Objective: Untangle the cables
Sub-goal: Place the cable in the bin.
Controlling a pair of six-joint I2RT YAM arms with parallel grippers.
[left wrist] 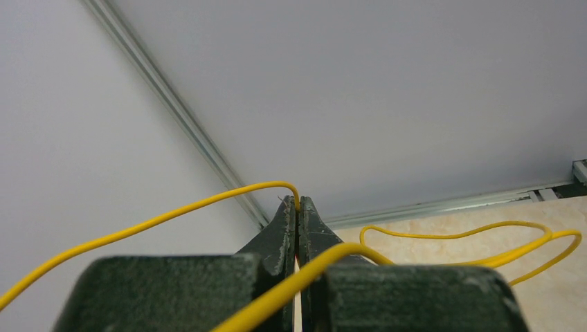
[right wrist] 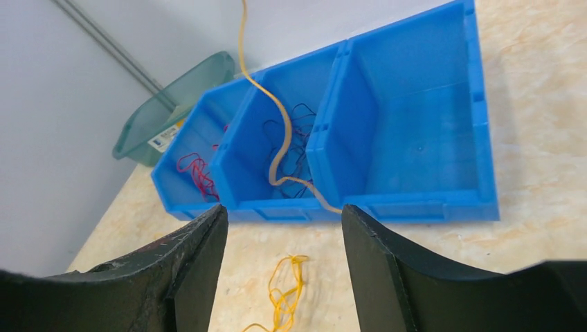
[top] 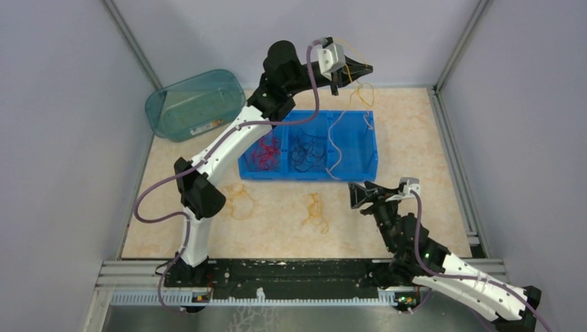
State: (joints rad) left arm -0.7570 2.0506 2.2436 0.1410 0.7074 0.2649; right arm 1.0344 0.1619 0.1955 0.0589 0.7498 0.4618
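left gripper [left wrist: 297,207] clenched on a yellow cable [left wrist: 173,216], pinched right at the fingertips. One run arcs off to its left, and more loops trail off to its right and below. The gripper is held high, above and past the far side of the blue bin [right wrist: 429,206]. A strand hangs down from it, passes over the bin's middle compartment near the divider, and its end crosses the bin's near wall. Can't tell if it touches the floor of the bin.

right gripper [right wrist: 282,211] released, jaws apart, nothing between them. Just ahead of its tips is the bin's near wall, where that strand end comes over. Below and slightly ahead, on the table [right wrist: 540,104], a small yellow bundle [right wrist: 287,294] lies loose, apart from the bin. Further ahead, dark cables [right wrist: 297,131] sit in the middle compartment and red cables [right wrist: 197,173] in the compartment to the left of it. Beyond the bin, far left, is a teal tub [right wrist: 159,111] standing upright.
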